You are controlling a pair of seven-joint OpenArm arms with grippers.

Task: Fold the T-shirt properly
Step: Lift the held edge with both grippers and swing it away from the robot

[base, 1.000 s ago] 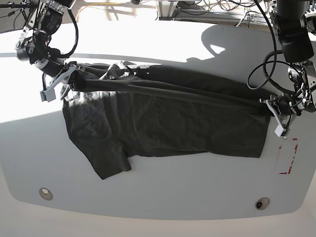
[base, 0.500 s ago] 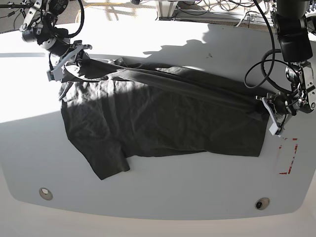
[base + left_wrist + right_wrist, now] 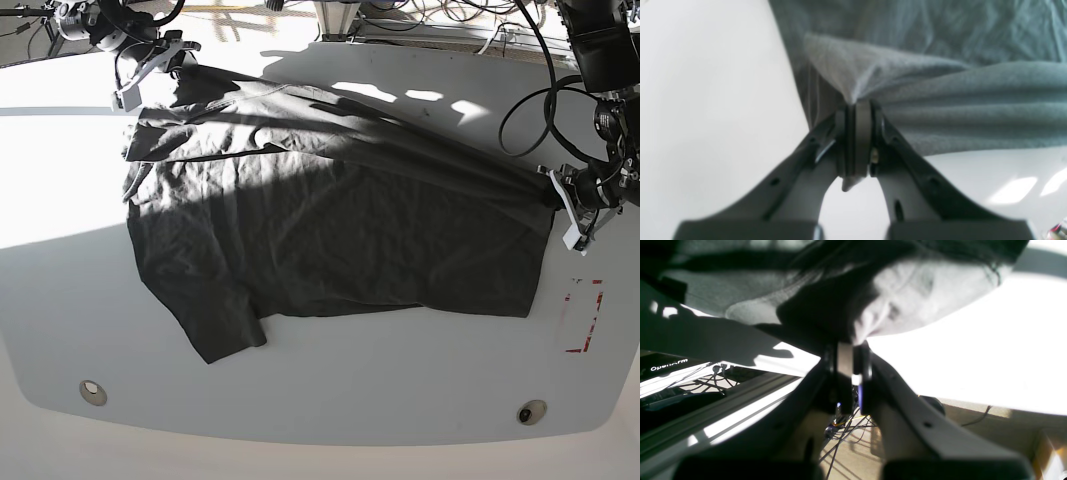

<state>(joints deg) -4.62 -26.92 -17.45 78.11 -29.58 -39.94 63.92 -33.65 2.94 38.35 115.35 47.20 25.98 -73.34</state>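
The T-shirt (image 3: 330, 220) lies on the table (image 3: 320, 380), its sleeve toward seven o'clock. Grippers sit at its edges: the right gripper (image 3: 165, 55) at eleven o'clock, the left gripper (image 3: 558, 195) at three.

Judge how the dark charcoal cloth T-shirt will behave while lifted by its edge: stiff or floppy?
The dark charcoal cloth T-shirt is probably floppy: it sags and wrinkles between the two held points. Likely light, since a pinch by the left gripper bunches and lifts it.

"OpenArm" in white letters on a dark panel (image 3: 663, 368), right wrist view
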